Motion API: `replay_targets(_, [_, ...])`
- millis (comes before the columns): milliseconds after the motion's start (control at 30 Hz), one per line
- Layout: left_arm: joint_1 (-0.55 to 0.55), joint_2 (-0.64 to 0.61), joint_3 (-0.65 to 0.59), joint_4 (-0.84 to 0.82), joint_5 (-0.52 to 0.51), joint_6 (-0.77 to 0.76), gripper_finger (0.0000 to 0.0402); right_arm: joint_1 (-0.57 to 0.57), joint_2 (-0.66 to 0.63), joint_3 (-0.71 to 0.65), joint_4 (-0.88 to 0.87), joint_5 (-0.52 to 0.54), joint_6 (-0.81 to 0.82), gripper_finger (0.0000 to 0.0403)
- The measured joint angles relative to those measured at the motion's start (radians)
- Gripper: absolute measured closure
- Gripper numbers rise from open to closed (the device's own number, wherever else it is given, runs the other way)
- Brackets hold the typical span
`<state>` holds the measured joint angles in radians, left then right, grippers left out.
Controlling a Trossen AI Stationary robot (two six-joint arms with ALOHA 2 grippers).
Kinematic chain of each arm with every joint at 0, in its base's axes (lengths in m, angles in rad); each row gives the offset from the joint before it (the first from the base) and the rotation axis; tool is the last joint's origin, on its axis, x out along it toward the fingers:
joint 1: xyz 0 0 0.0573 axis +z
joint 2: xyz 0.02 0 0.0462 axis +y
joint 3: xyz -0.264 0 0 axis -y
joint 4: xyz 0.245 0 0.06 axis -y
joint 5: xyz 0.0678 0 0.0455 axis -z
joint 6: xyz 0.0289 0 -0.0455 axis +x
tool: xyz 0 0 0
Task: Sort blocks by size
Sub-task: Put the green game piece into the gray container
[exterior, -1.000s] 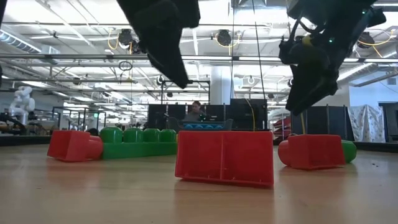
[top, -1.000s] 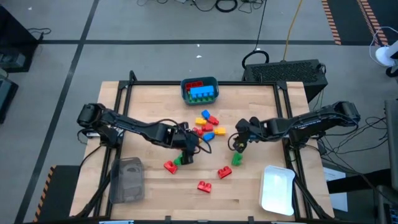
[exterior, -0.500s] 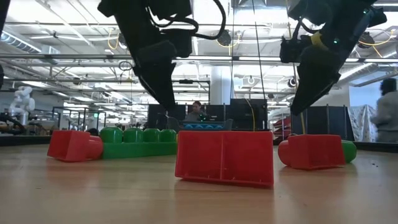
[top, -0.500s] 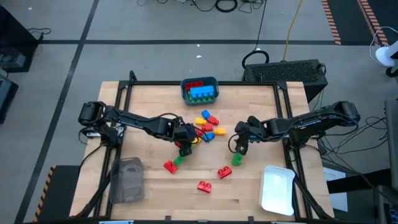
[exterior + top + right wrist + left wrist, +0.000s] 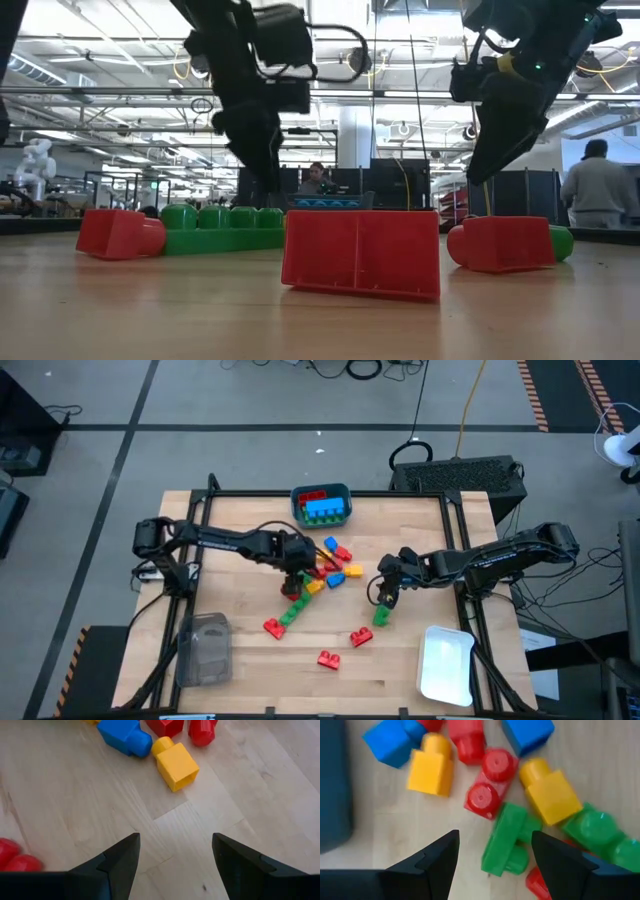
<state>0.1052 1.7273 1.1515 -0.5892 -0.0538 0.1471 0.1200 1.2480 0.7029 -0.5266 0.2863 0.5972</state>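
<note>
Left arm covered part of the central pile of blocks from overhead. Bricks inside the teal bin too small to count. Red block cut off at the right wrist frame's edge. Another red brick half hidden behind a dark finger.

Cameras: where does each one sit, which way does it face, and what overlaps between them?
High view: above the table, looking straight down; both arms, teal bin, white tray.
Low view: at tabletop height, looking level into the room; both arms drop in from above, red brick nearest.
Left wrist view: looks down past the open left gripper at the brick pile.
Right wrist view: looks down past the open right gripper at bare wood.
Shared: both wrist views catch a single-stud yellow brick by the pile.
</note>
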Motion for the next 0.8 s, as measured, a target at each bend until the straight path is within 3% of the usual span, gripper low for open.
replay_targets(133, [0.001,0.049,0.0,0.007,0.028,0.07,0.0149,0.0,0.0,0.0,0.0,0.0,-0.033,0.0165])
replay_targets(567, [0.003,0.162,0.002,0.038,0.064,0.067,0.0151,-0.062,0.0,0.0,0.004,0.0,-0.146,0.0165])
replay_targets(800, [0.018,0.158,0.001,0.038,0.065,0.015,0.021,-0.098,0.0,0.0,0.004,-0.004,-0.164,0.0165])
